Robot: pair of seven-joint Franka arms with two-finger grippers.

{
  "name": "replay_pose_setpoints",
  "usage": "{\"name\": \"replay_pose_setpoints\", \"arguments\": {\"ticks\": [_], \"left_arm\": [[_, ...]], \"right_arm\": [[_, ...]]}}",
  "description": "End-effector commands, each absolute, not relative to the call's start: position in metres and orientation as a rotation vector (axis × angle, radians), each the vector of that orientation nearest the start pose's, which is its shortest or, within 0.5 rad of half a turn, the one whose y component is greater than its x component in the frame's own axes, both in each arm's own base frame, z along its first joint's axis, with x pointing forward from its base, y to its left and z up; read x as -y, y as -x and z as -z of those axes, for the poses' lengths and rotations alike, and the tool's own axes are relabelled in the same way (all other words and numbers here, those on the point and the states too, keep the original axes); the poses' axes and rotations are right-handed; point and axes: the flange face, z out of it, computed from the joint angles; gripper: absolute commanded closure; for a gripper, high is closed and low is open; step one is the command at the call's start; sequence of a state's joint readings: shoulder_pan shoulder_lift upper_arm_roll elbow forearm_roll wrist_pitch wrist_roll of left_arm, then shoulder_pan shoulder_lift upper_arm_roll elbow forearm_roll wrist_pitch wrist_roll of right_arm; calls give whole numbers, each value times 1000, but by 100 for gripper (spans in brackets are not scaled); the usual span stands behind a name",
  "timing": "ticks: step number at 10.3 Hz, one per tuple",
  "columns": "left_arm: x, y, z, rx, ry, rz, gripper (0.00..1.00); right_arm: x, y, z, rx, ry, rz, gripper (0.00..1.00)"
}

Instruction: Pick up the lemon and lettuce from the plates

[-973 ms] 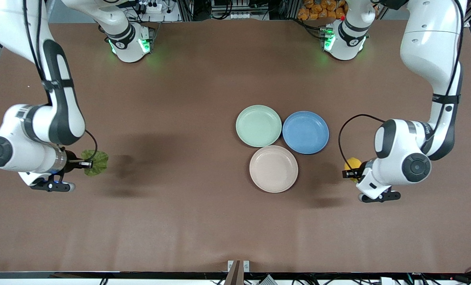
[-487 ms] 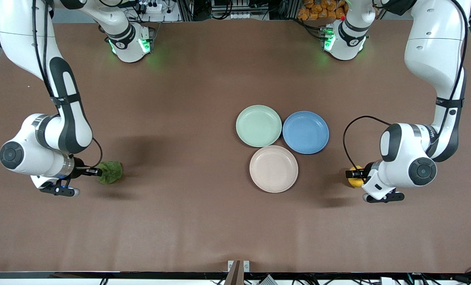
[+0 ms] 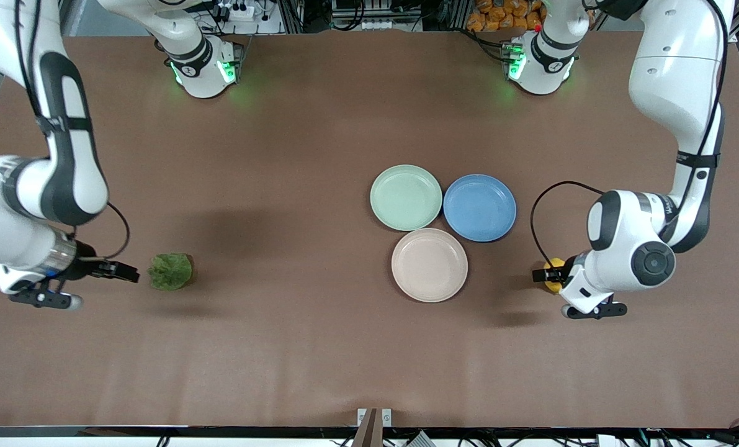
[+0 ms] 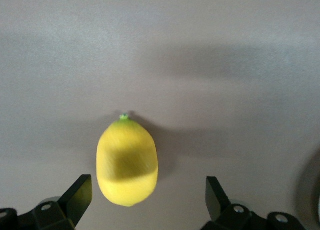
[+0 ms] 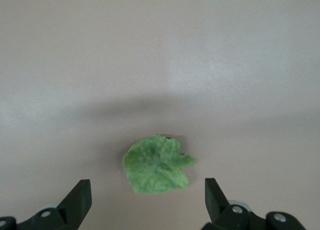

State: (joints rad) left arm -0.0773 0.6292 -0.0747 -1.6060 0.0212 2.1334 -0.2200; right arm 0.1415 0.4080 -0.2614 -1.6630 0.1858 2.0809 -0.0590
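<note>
The lemon (image 3: pixel 553 271) lies on the bare table toward the left arm's end, beside the beige plate (image 3: pixel 429 265). My left gripper (image 3: pixel 541 276) is open just over it. In the left wrist view the lemon (image 4: pixel 127 162) rests with one end between the wide-apart fingers (image 4: pixel 76 195), touching neither. The lettuce (image 3: pixel 170 271) lies flat on the table toward the right arm's end. My right gripper (image 3: pixel 123 272) is open and empty, a short way from the leaf toward the right arm's end. The leaf also shows in the right wrist view (image 5: pixel 157 165). The mint green plate (image 3: pixel 406 197) and the beige plate are empty.
A blue plate (image 3: pixel 479 207), also empty, touches the mint plate toward the left arm's end. The three plates form a cluster at mid-table. Both arm bases stand along the table edge farthest from the front camera.
The right gripper lowered the lettuce, let it go and drew back toward its end of the table. The left gripper opened and let the lemon go.
</note>
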Motion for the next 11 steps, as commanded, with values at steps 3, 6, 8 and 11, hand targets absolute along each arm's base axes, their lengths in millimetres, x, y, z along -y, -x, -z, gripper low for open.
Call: {"name": "replay_pose_setpoints", "arguments": {"ticks": [3, 6, 8, 11], "left_arm": [[79, -571, -286, 109, 3134, 37, 0], [56, -529, -318, 134, 3122, 68, 0], [38, -511, -333, 124, 3116, 89, 0], [26, -502, -344, 120, 3111, 98, 0]], "right_arm": [[73, -630, -514, -85, 3088, 55, 0], [80, -595, -604, -72, 3080, 157, 0], [80, -576, -638, -78, 3077, 212, 0], [81, -565, -676, -70, 3088, 255, 0]]}}
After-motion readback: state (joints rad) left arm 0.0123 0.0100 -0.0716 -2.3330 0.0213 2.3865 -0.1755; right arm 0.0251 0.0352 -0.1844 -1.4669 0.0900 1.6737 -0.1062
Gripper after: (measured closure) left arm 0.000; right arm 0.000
